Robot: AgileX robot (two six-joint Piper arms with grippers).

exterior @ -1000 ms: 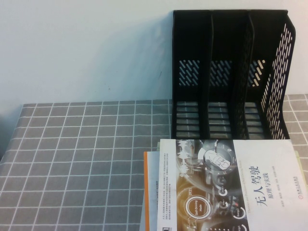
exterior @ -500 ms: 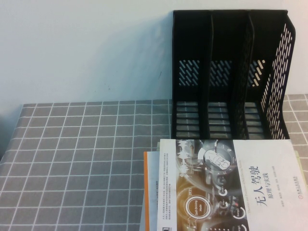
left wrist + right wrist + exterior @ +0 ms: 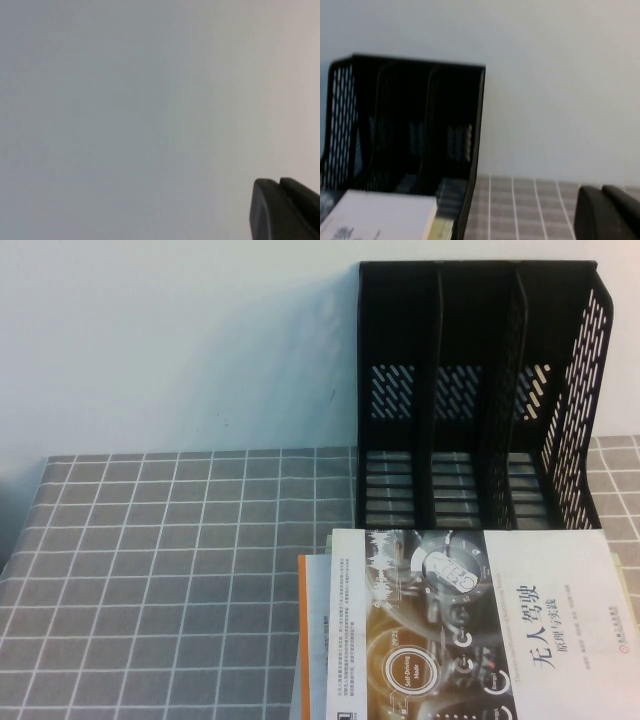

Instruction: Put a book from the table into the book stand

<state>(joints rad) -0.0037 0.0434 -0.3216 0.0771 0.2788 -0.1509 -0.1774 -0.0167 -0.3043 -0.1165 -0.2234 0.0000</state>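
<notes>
The bench (image 3: 150,570) wears a matt grey woven cloth with a white grid. The tall black book stand (image 3: 470,390) looks like smooth, perforated plastic, and the white-covered paperback book (image 3: 480,630) shows a slightly glossy paper cover.

- The book (image 3: 480,625), at the lower right of the high view, carries a black Chinese title on its white cover: 无人驾驶.
- A smaller line of Chinese under that title is too small to read.
- Small print on the cover's white strip cannot be read.
</notes>
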